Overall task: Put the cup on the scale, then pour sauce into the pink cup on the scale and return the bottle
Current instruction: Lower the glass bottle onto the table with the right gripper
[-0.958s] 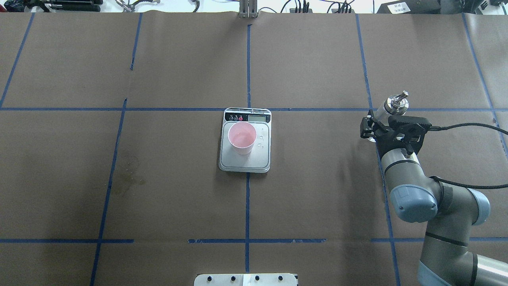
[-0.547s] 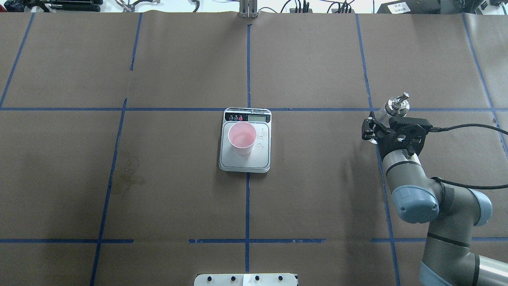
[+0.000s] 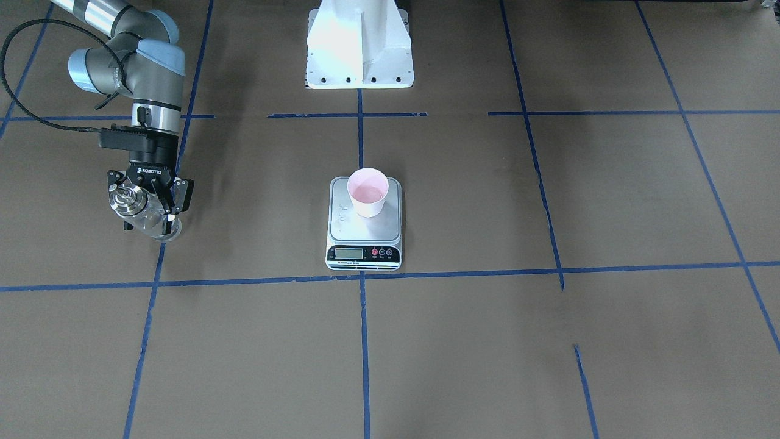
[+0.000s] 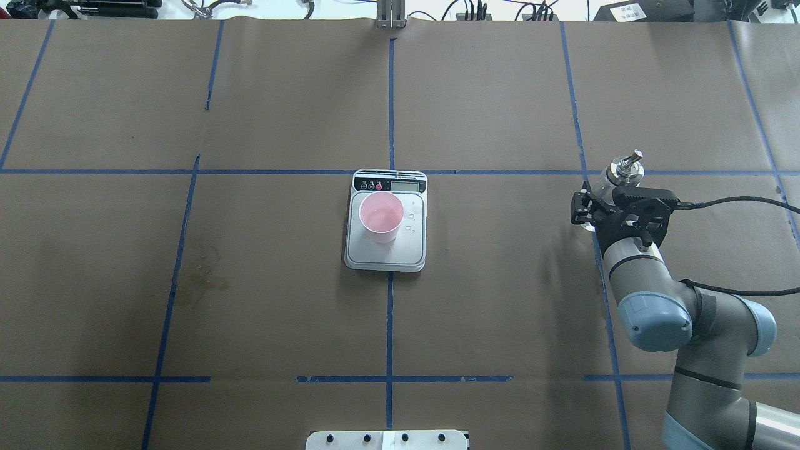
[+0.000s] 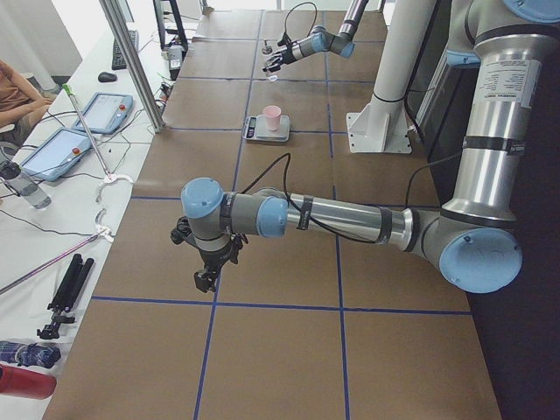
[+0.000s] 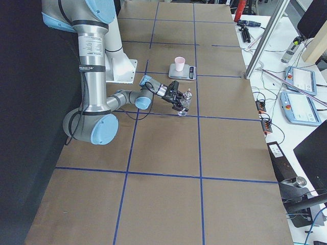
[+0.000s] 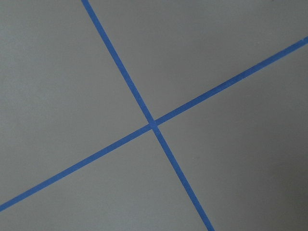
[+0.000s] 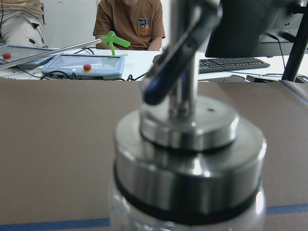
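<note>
The pink cup (image 4: 380, 215) stands upright on the scale (image 4: 400, 255) at the table's centre, with a little clear sauce in it. It also shows in the front view (image 3: 367, 192). My right gripper (image 3: 149, 212) is shut on the glass bottle (image 3: 125, 200), far to the right of the scale. The bottle stands nearly upright, its base at or just above the table, its metal cap and spout (image 4: 625, 167) on top. The cap fills the right wrist view (image 8: 187, 159). My left gripper (image 5: 203, 278) shows only in the left side view, high over bare table; it is open.
Several water drops (image 4: 410, 222) lie on the scale's platform beside the cup. A faint stain (image 4: 203, 275) marks the brown paper left of the scale. Blue tape lines (image 4: 390, 325) cross the table. The robot's white base (image 3: 359, 49) stands behind the scale.
My right gripper has sunk a little and drawn slightly towards the robot with the bottle in it. The cup and scale have not moved.
</note>
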Controlling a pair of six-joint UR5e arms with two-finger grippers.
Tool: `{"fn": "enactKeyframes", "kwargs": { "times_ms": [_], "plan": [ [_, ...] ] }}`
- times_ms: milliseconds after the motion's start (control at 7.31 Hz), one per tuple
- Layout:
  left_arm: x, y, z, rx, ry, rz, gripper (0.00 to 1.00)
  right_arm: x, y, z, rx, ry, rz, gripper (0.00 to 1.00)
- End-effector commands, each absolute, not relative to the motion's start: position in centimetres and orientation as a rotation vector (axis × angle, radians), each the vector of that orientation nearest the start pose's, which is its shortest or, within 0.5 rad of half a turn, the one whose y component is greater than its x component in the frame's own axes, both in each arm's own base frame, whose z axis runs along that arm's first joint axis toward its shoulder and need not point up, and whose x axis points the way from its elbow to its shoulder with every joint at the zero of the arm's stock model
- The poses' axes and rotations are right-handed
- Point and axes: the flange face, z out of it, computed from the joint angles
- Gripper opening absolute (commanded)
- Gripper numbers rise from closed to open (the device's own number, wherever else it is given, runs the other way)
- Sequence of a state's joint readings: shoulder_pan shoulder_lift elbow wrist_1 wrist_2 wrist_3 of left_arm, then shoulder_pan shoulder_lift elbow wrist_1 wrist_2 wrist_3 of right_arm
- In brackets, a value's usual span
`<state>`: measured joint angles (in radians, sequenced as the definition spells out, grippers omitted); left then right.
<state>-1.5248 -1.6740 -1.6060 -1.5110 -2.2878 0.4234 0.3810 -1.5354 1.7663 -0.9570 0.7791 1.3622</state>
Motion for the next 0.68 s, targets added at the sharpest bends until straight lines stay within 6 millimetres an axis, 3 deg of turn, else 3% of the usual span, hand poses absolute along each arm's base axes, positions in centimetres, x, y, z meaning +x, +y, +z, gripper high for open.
{"fn": "enactKeyframes", "kwargs": {
  "times_ms": [0,547],
  "plan": [
    [-4.3,-53.99,59.83,0.21,0.698,0.477,1.0,-40.29,-38.13,47.1,0.942,-0.553,0.487,0.0],
    [-4.42,-53.67,59.12,0.225,0.692,0.481,1.0,-40.12,-38.05,47.09,0.941,-0.555,0.487,0.0]
  ]
}}
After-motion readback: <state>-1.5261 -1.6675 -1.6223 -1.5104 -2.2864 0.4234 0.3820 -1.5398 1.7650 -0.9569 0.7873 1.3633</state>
